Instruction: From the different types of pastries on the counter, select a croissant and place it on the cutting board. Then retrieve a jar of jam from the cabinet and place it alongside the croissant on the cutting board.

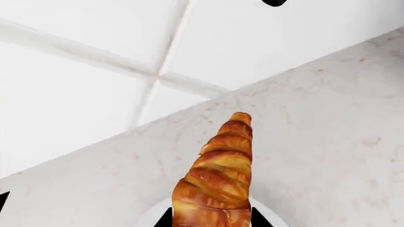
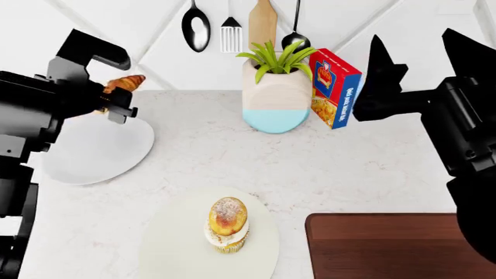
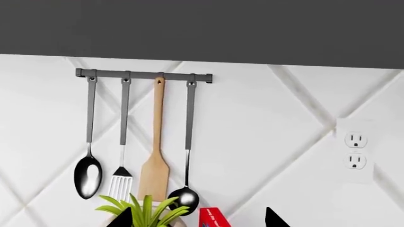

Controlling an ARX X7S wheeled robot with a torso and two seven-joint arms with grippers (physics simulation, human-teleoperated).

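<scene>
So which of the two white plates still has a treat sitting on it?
The near plate, by the cutting board: the cupcake stands on it. The far-left plate is bare; the left hand holds the croissant above it.

Only one item carries print: a red and blue box [image 2: 335,87] on the counter [image 2: 372,168] at 1 o'clock in the head view, just beside the plant pot [image 2: 277,96]. White lettering runs along its blue side panel, too small to read. A logo sits on the red face, illegible. Right wrist view shows only the box's red corner [image 3: 215,217], without print.
</scene>
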